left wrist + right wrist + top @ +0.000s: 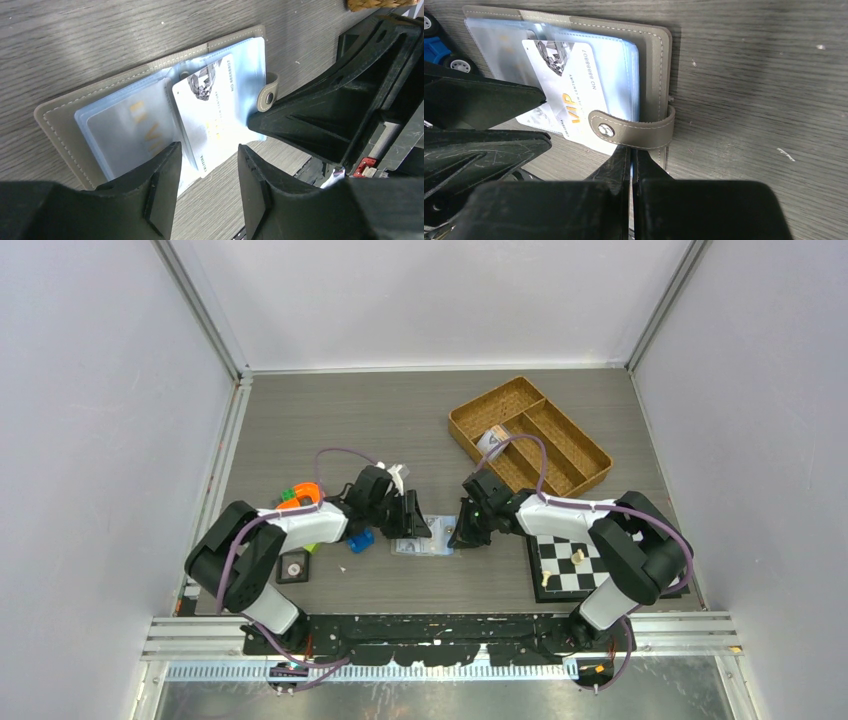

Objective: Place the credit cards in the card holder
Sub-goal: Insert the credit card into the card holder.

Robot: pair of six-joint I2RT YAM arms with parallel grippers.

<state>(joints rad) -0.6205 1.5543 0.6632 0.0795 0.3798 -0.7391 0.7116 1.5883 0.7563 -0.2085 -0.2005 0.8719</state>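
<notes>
Left gripper (207, 155): jaws spread, pinching nothing; the gap faces the card's free short end.
Credit card (210, 110): part-way into the card holder (60, 115), free end poking out just ahead of the left fingertips.
Long axis: runs away from the left jaws, leaning slightly left.
Card holder: lies open and flat between the two grippers.
Right gripper (630, 157): jaws pressed together, pinching the clear sleeve's edge, tips at the holder's edge under the snap tab (639, 130).
Nearer arm: left, judged best placed to push the card home lengthwise.
</notes>
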